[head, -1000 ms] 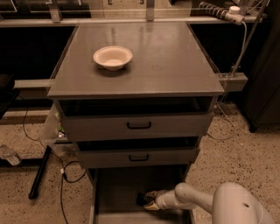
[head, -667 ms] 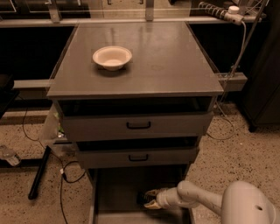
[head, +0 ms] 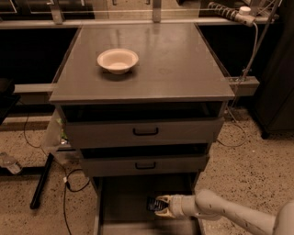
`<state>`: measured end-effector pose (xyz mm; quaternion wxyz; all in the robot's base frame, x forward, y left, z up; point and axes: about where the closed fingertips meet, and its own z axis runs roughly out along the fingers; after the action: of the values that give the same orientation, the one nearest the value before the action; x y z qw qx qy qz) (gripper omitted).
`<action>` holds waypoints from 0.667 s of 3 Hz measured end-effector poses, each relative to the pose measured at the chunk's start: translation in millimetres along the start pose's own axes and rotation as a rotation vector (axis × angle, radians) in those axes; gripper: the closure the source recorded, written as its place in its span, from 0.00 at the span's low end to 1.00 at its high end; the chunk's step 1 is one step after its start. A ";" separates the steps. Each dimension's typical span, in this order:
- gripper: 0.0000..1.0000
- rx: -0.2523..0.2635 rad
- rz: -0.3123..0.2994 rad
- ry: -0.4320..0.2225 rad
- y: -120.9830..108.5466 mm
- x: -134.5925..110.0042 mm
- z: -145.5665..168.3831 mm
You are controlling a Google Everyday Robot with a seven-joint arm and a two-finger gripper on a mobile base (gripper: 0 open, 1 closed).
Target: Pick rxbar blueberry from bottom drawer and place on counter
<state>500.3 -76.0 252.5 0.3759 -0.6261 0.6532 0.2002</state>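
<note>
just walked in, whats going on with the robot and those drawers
A robot arm reaches from the right into the open bottom drawer. Its gripper is holding a small dark snack bar, lifted off that drawer's floor. A cream bowl sits on the counter above, and the snack bar is not up there yet.

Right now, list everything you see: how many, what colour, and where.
counter: one, grey, cabinet top
bowl: one, cream, on the counter, back left
upper drawers: two, grey, black handles, below the counter
bottom drawer: one, grey, pulled out
rxbar blueberry: one, dark, in the hand
power strip: one, pale, top right
arm: one, cream, from lower right
hand: one, yellowish, in the bottom drawer holding the bar
</note>
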 end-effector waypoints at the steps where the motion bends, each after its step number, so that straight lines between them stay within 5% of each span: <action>1: 1.00 0.062 -0.083 0.012 -5.0 -34.9 -47.7; 2: 1.00 0.115 -0.181 0.060 -37.7 -96.4 -115.0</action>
<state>502.7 -101.0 405.2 0.4080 -0.6657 0.6153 0.1087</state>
